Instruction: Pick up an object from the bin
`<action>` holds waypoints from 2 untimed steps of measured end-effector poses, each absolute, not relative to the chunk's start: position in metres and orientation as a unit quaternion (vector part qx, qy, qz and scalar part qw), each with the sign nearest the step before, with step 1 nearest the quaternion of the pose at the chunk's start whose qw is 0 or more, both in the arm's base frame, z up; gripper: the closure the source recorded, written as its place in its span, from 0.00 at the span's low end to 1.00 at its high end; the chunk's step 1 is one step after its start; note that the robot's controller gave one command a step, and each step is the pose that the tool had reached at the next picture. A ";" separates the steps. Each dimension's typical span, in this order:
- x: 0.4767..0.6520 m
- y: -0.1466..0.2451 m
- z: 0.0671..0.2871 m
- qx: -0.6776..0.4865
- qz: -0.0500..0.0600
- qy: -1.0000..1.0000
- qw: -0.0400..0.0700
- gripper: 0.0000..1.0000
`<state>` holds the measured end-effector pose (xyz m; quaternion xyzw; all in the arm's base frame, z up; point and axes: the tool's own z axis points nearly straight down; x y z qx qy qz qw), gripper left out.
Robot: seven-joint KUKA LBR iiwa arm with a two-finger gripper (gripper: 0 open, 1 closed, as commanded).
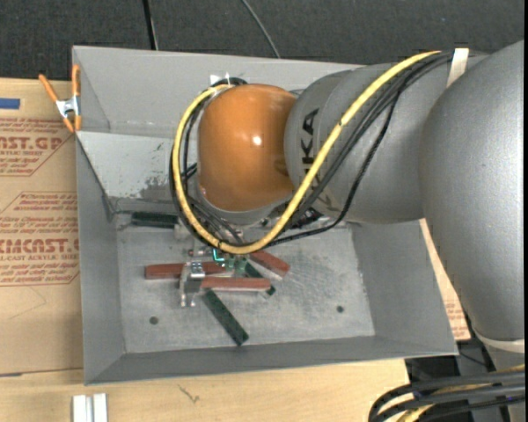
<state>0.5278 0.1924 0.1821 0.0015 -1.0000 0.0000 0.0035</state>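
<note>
Arm (pixel 475 174): grey and bulky, nearest the lens. It comes in from the right and hides the bin's right and upper-middle parts.
Bin (pixel 334 299): grey metal, with sloped walls and a flat, scuffed floor.
Cover (pixel 242 143): orange dome on the wrist, ringed by yellow and black cables, above the middle of the floor.
Brown sticks (pixel 169 272): about three flat reddish-brown strips in a loose cluster on the floor, left of centre. The longest lies roughly level, pointing left.
Green stick (pixel 226 317): dark, slanting from the cluster toward the front wall.
Green bit (pixel 154 221): dark, apart from the cluster, at the foot of the left-rear wall.
Gripper (pixel 190 287): silvery, low at the cluster — over the spot where two of the brown strips meet.
Gripper state: cannot tell whether apart, together or clamped on a strip.
</note>
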 end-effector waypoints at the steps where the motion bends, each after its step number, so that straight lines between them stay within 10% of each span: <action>1: 0.530 0.191 0.187 0.001 -0.001 -1.000 0.000 0.00; 2: 0.568 0.151 0.087 0.109 -0.004 -0.994 -0.007 1.00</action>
